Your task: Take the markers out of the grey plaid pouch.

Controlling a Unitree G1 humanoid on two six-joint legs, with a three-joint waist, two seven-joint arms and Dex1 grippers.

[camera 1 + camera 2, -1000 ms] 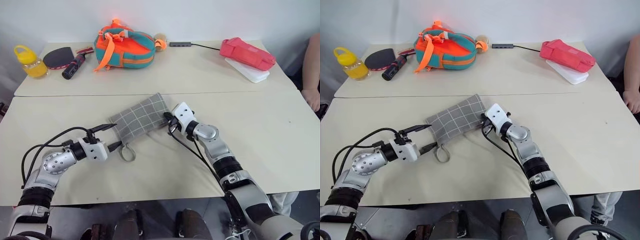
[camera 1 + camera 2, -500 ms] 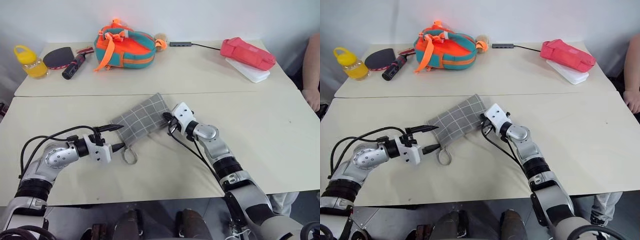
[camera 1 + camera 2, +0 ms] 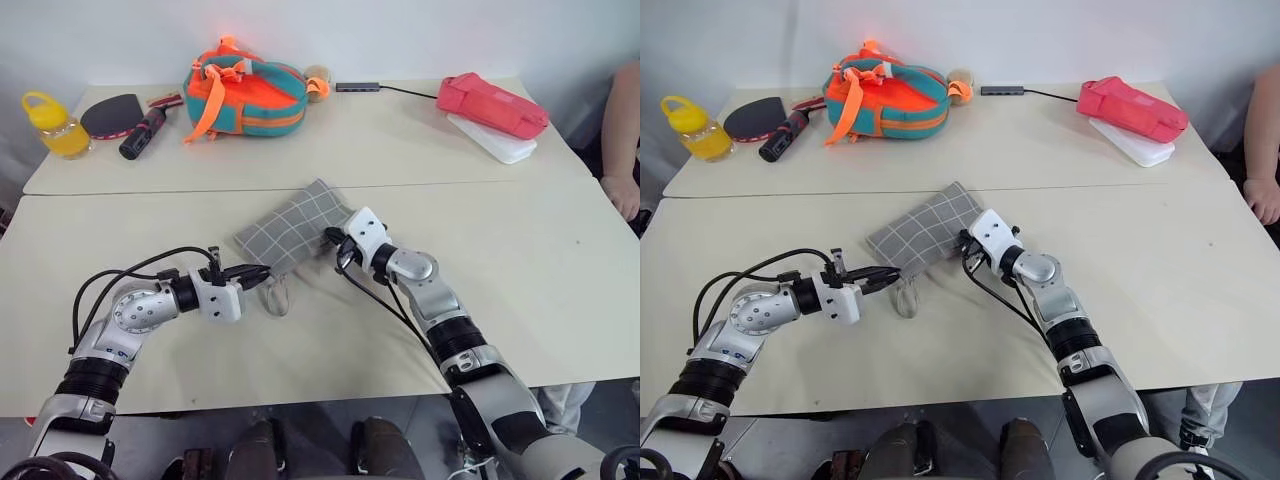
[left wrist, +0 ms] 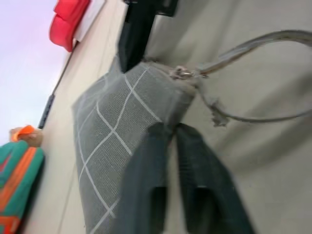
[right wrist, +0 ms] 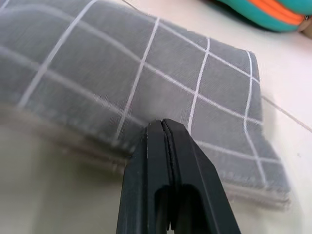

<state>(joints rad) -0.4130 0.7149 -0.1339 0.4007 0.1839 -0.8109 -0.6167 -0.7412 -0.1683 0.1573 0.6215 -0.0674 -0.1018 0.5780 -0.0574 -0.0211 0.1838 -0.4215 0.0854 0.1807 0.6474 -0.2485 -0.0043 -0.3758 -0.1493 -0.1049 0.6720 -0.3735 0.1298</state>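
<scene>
The grey plaid pouch (image 3: 296,230) lies flat and skewed near the middle of the front counter (image 3: 560,300), just in front of the seam with the rear counter (image 3: 400,140). The markers are not visible. A loop strap (image 3: 276,296) trails from the pouch's near corner toward the front edge of the counter. The left claw (image 3: 257,272) is closed on that near corner, beside the strap's attachment; the left wrist view shows both fingers (image 4: 146,180) pressed together on the fabric edge. The right claw (image 3: 967,246) is closed on the pouch's right-hand edge; the right wrist view shows its fingers (image 5: 165,161) clamped together with the fabric margin between the tips. On the rear counter, an orange-teal bag (image 3: 243,90) sits near the back edge, centre-left. A paddle (image 3: 108,113), a black-and-red cylinder (image 3: 141,133) and a yellow bottle (image 3: 52,125) occupy the back left corner. A pink-red pouch (image 3: 491,104) rests on a white pad (image 3: 495,140) toward the back right corner. A person's hand (image 3: 622,193) rests at the right edge of the front counter.
</scene>
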